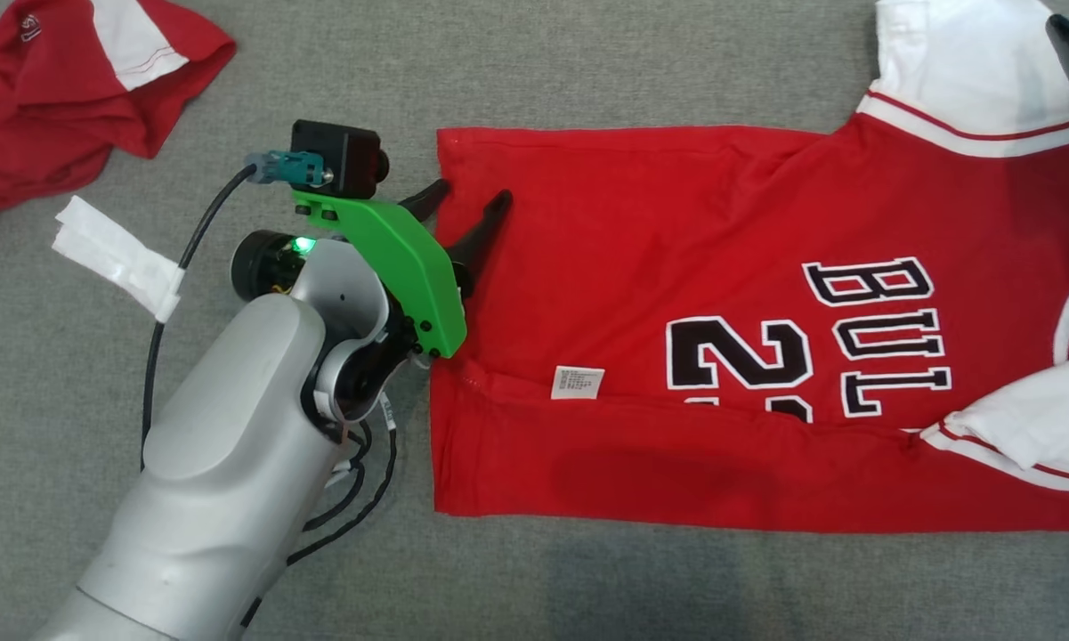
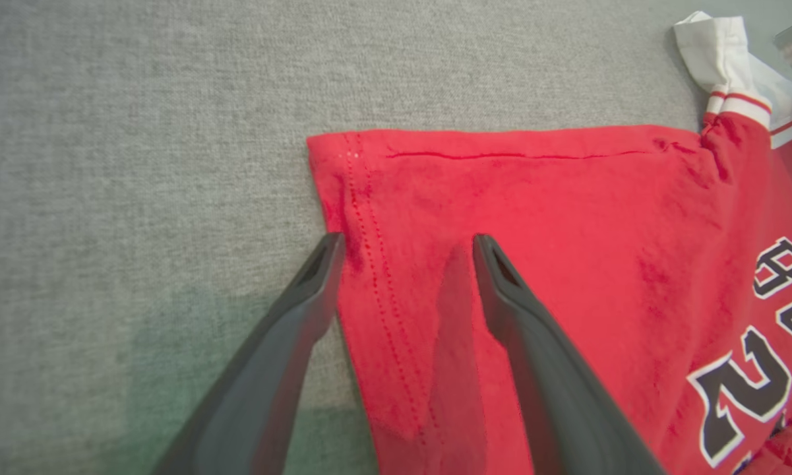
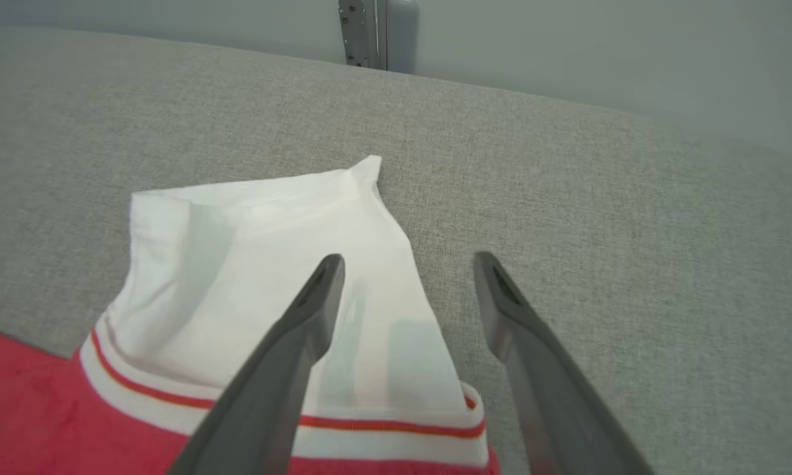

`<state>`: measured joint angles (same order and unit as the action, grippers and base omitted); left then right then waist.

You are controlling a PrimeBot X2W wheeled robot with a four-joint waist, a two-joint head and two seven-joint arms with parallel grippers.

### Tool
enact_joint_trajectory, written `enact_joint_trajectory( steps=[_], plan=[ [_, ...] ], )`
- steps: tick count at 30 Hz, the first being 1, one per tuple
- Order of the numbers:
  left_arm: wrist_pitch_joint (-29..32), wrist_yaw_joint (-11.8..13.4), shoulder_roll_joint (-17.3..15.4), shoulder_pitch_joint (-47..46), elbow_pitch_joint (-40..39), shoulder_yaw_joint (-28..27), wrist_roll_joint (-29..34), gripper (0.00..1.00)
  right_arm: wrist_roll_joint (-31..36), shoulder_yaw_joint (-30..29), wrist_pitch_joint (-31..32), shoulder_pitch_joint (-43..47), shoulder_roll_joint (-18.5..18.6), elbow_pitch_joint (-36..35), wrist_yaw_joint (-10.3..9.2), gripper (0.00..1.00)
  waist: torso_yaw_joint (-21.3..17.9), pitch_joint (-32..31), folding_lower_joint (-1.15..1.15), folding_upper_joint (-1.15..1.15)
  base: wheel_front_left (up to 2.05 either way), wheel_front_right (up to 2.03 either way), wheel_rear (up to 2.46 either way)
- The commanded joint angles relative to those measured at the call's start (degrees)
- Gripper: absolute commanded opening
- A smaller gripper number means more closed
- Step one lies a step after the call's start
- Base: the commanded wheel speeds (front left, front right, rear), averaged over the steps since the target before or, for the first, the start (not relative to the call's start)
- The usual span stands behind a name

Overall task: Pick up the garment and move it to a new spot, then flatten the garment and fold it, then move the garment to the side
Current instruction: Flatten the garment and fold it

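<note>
While the red jersey [image 1: 676,267] lettered "BUL" lies spread on the grey worktop [image 1: 498,588], one long edge folded over beside a white label [image 1: 577,381], my left pincer [image 1: 472,194] stands spread astride its hem corner, one finger over the cloth and the other just off it. My right pincer [image 3: 409,260], also spread, hovers at the white sleeve [image 3: 250,264], pinching nothing. A second red garment [image 1: 44,98] lies crumpled well apart.
</note>
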<state>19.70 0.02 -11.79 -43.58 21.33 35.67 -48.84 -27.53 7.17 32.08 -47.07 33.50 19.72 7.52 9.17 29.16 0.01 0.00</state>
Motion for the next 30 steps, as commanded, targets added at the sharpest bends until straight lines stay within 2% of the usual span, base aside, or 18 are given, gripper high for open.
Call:
enact_joint_trajectory(
  steps=[1, 9, 19, 20, 21, 22, 23, 30],
  plan=[
    [-0.5, -0.6, 0.7, -1.1, 1.4, 0.4, 0.4, 1.0, 1.0, 0.6, -0.7, -0.9, -0.2, 1.9, -0.06, 1.0, 2.5, 2.2, -0.01, 0.0, 0.0, 0.0, 0.0],
    [-2.8, -3.4, 4.3, -4.6, 8.1, 1.5, 0.5, 1.0, -0.2, 4.7, -1.8, -3.8, -1.5, 9.3, -0.03, 1.0, 3.3, 3.0, -0.01, 0.0, 0.0, 0.0, 0.0],
    [-5.5, -4.2, 4.8, -6.6, 15.9, 1.8, 1.1, 1.0, -3.4, 10.4, -3.6, -4.4, -1.1, 12.3, -0.01, 1.0, 2.8, 2.8, -0.01, 0.0, 0.0, 0.0, 0.0],
    [-5.7, -4.4, 5.0, -6.8, 16.5, 1.9, 0.9, 0.97, -3.9, 10.9, -3.9, -4.4, -1.0, 12.4, -0.01, 0.85, 2.7, 2.8, -0.01, 0.0, 0.0, 0.0, 0.0],
    [-5.5, -4.6, 5.2, -6.9, 17.0, 2.0, 0.7, 0.64, -4.4, 11.3, -4.3, -4.5, -1.1, 12.4, -0.01, 0.32, 2.7, 2.7, -0.01, 0.0, 0.0, 0.0, 0.0],
    [-5.3, -4.9, 5.4, -7.0, 17.5, 2.3, 0.4, 0.2, -5.1, 11.8, -4.6, -4.6, -1.3, 12.4, -0.01, 0.32, 2.7, 2.7, -0.01, 0.0, 0.0, 0.0, 0.0],
    [-5.5, -5.2, 5.7, -7.0, 17.9, 2.3, 0.1, 0.0, -5.9, 12.1, -5.1, -4.8, -1.5, 12.4, -0.01, 0.0, 2.6, 2.6, -0.01, 0.0, 0.0, 0.0, 0.0],
    [-9.8, -6.3, 6.3, -6.8, 19.7, 1.8, -0.4, 0.0, -9.6, 13.4, -12.8, -6.2, -0.6, 11.5, -0.02, 0.0, 1.6, 0.5, -0.01, 0.0, 0.0, 0.0, 0.0]
  ],
)
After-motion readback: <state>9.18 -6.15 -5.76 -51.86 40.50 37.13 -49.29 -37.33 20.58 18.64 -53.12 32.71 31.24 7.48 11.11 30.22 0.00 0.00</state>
